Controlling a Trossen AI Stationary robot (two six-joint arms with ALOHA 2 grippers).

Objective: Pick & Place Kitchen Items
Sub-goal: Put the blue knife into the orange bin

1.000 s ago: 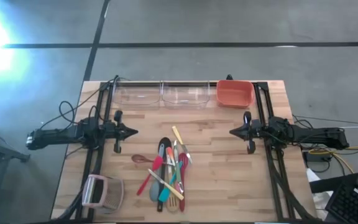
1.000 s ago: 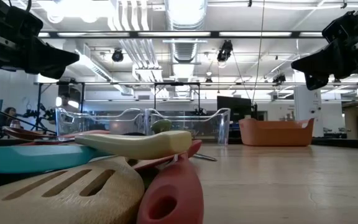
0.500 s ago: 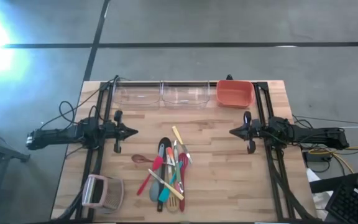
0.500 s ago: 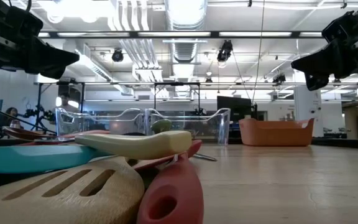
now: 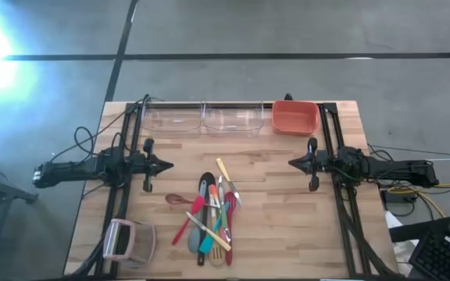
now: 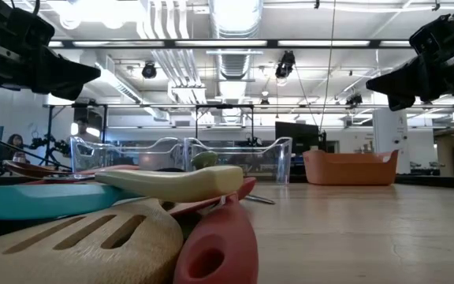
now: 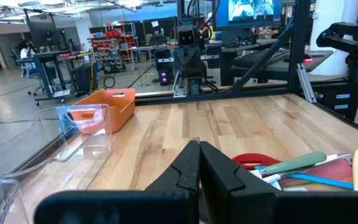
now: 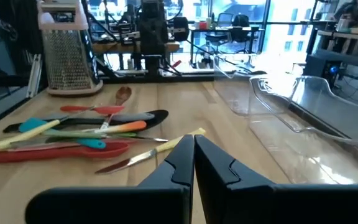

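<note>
**Entry: utensil heap and idle arms — hazards noted before any pick**

Item 1. Kitchen items: about a dozen slim long-handled utensils were recorded in one crossed heap on the surface, near the middle of its front edge. Handles were laid over and under one another; a wooden spoon lay just beside the heap, toward the left edge.

Item 2. Left gripper: held above the surface at the left edge, well apart from the heap, fingers clenched on nothing.

Item 3. Right gripper: held above the surface at the right edge, likewise well apart, fingers pressed together and empty.

Item 4. Clear bins and orange bin: set in a row along the back edge, nothing seen inside them.

Item 5. Grater-like handled object: at the front left corner; not counted among the items.

Risks judged:
- Two utensils could be pinched at once, since the handles overlapped closely.
- Neighbours could be dragged or flicked off the front edge if a buried piece were lifted.
- A descent with fingers unopened would have pushed the heap rather than gripped it.
- A long handle held off-centre could have swung and caught a bin wall.
- Both arms reaching for the heap together could have collided.
</note>
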